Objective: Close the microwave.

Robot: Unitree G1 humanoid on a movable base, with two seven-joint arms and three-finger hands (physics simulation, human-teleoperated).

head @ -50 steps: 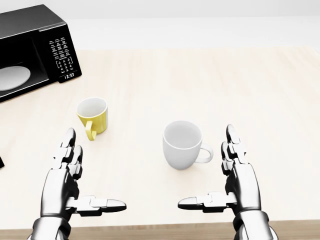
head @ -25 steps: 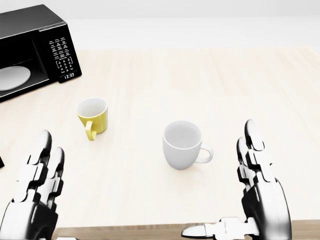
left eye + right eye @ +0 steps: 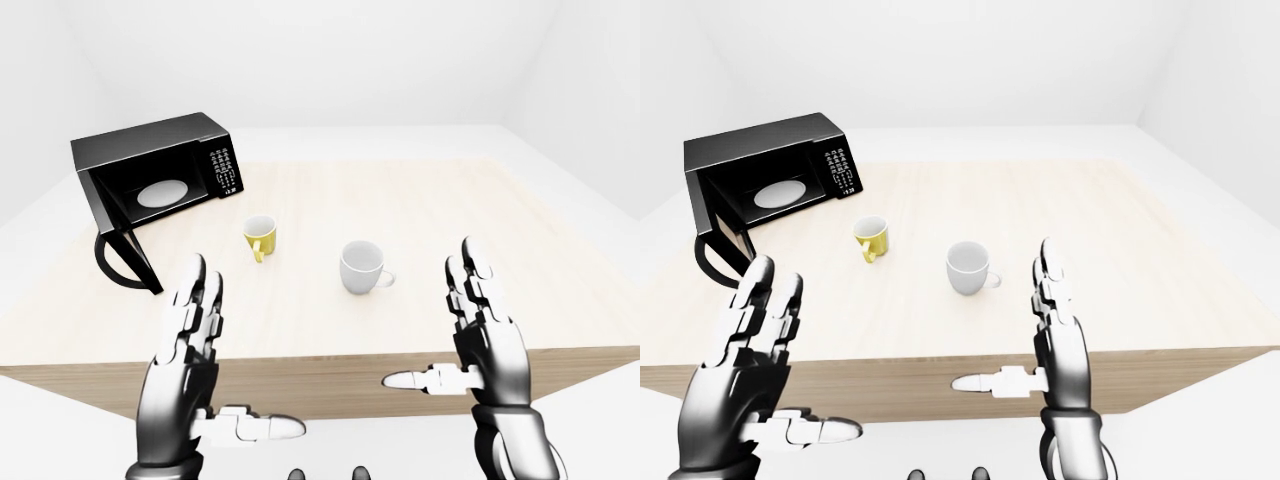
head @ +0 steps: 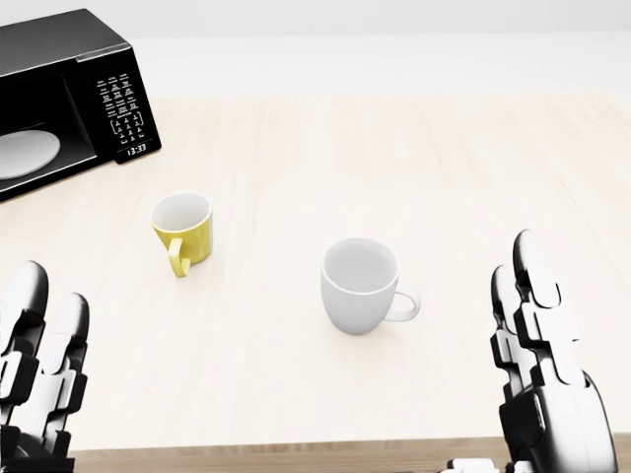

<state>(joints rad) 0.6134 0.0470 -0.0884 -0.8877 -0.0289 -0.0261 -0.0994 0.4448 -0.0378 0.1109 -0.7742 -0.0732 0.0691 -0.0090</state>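
Observation:
A black microwave (image 3: 150,160) stands at the table's upper left in the left-eye view. Its door (image 3: 124,255) hangs swung open toward the table's near edge, and a white plate (image 3: 164,192) lies inside. The keypad (image 4: 125,113) shows a lit clock. My left hand (image 3: 235,360) is open, fingers straight up and thumb out to the right, low in the view and reaching up past the table's near edge. My right hand (image 3: 432,318) is open in the same pose, on the right. Neither hand touches the microwave, which is well up and left of them.
A yellow mug (image 4: 183,229) and a larger white mug (image 4: 361,286) stand on the pale wooden table (image 4: 394,158), between my hands and the microwave. The table's near edge (image 3: 330,365) runs across just above my thumbs. White walls surround the table.
Both hands have drawn back toward the bottom of the head view and spread apart; their thumbs have left that view. The microwave, its door and the mugs have not moved.

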